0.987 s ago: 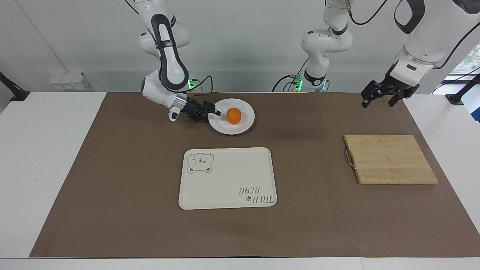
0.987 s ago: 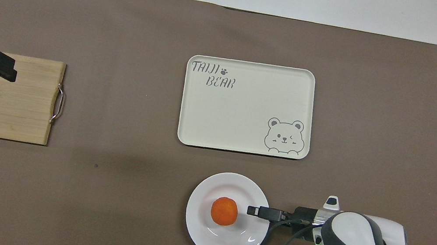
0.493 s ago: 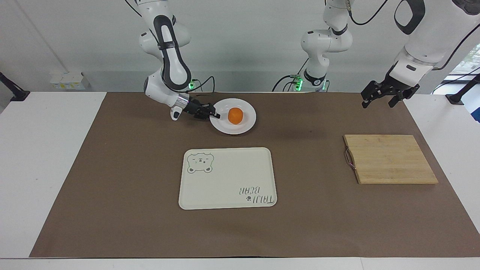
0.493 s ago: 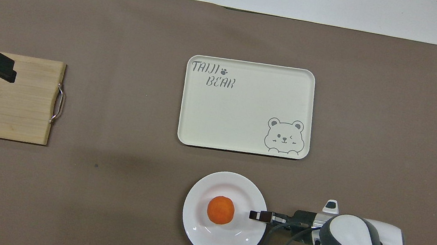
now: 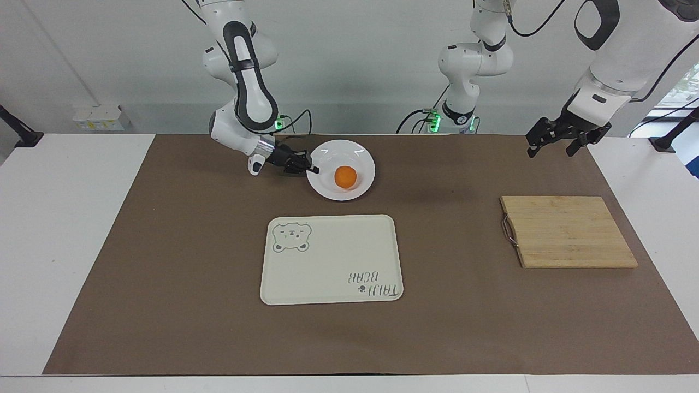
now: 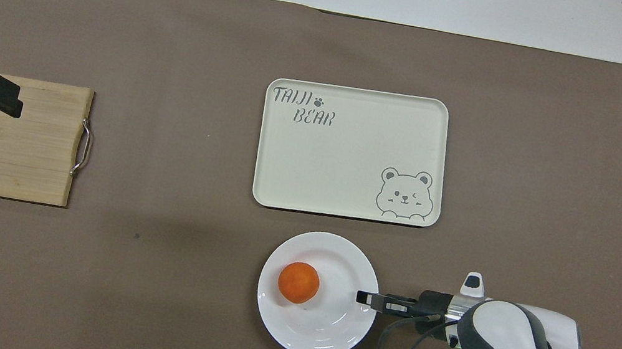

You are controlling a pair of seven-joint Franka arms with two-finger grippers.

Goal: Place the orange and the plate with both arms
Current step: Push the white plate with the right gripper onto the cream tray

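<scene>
count: one plate (image 5: pixel 333 191), one orange (image 5: pixel 345 177), one tray (image 5: pixel 331 260), one board (image 5: pixel 565 231) | I'm pinching the glossy white plate's rim with my right gripper (image 5: pixel 311 170), plate tilting, near the robots, orange sitting on it | left gripper (image 5: pixel 552 141) hanging open over the board
</scene>
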